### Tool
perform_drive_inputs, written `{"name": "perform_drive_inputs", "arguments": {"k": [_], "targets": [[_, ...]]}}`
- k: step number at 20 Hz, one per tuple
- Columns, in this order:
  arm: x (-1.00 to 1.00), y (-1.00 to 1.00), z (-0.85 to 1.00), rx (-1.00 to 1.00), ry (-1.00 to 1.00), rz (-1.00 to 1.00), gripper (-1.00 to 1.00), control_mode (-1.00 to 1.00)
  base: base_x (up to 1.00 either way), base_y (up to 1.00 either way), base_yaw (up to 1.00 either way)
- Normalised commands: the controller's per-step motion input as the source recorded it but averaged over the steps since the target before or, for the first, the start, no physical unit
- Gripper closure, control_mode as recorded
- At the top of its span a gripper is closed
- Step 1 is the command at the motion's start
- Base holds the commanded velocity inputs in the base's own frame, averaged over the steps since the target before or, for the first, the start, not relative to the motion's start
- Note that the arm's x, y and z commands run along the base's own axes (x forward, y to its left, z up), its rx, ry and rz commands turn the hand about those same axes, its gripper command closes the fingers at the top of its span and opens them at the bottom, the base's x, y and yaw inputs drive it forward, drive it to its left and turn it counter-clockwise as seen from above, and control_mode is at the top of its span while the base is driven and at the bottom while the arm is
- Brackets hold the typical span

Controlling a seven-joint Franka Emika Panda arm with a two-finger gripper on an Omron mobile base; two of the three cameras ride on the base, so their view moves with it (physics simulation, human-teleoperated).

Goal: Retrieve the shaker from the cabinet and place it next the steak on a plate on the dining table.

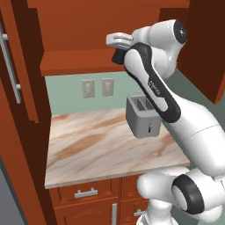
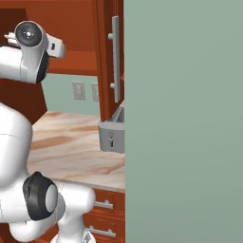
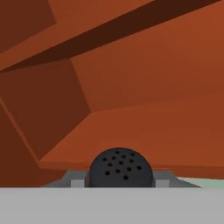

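Holding the shaker (image 3: 120, 168), black, perforated top facing the hand camera, pinched between the fingertips of the gripper (image 3: 120, 180) at the cabinet (image 1: 83, 61) shelf mouth. Step in hand, by judgement: retrieval, with carrying not yet begun. Toaster (image 1: 143, 116) is standing on the counter (image 1: 96, 145) below. Next move is calling for backing clear of the shelf and open door (image 2: 110, 57), then driving to the dining table.

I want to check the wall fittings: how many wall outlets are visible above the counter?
2: one outlet on the green wall, another outlet right beside it, left of the toaster. Others may be hidden by the arm.
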Motion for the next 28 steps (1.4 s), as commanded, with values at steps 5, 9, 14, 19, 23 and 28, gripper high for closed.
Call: {"name": "perform_drive_inputs", "arguments": {"k": [5, 9, 14, 19, 23, 28], "targets": [[-1.0, -0.4, 0.02, 0.0, 0.0, 0.0, 1.0, -1.0, 0.0, 0.0, 0.0], [-1.0, -0.47, -0.01, 0.0, 0.0, 0.02, 1.0, -1.0, 0.0, 0.0, 0.0], [-1.0, -0.36, -0.22, 0.0, -0.04, 0.02, 1.0, -1.0, 0.0, 0.0, 0.0], [-0.8, -0.1, -0.42, -0.02, -0.15, 0.01, 1.0, 1.0, -0.2, -0.04, 0.0], [0.0, 0.0, 0.0, 0.0, 0.0, 0.0, 1.0, 1.0, -1.0, -0.12, 0.0], [0.0, 0.0, 0.0, 0.0, 0.0, 0.0, 1.0, 1.0, -1.0, -0.03, 0.0]]}}
